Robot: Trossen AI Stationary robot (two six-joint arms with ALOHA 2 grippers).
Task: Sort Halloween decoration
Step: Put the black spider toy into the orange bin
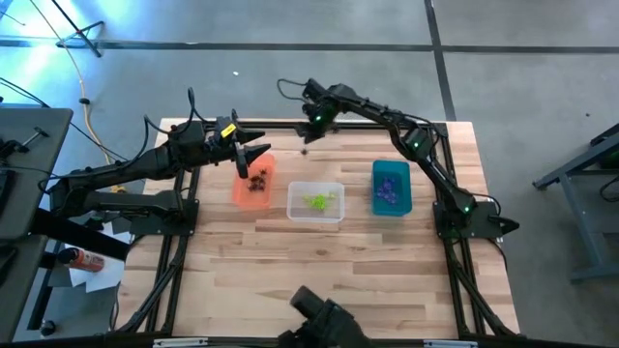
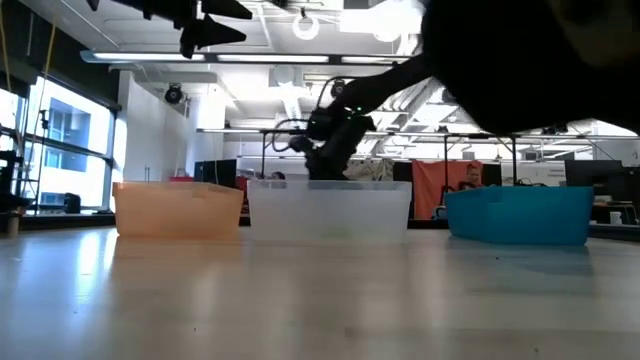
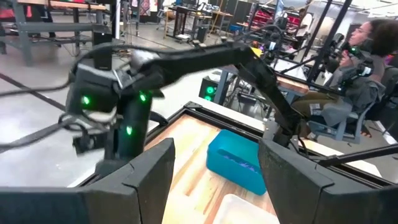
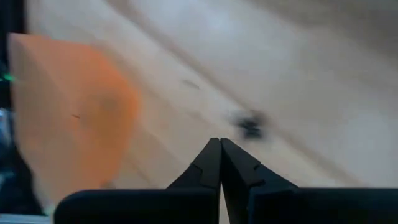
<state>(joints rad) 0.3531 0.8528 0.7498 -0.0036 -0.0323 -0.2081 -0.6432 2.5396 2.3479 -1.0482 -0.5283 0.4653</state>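
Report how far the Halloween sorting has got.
Done: dark pieces lie in the orange bin, lime green ones in the clear bin, purple ones in the teal bin. In hand: nothing; the right end effector is shut and empty above the table's far edge, and the left end effector hangs open over the orange bin. Left: one small black piece loose on the table.

The table (image 1: pixel 319 261) is pale wood planks, smooth with a soft shine. The orange bin (image 1: pixel 253 182), the clear bin (image 1: pixel 315 201) and the teal bin (image 1: pixel 391 188) look like smooth plastic. Both arms are dark and matt.
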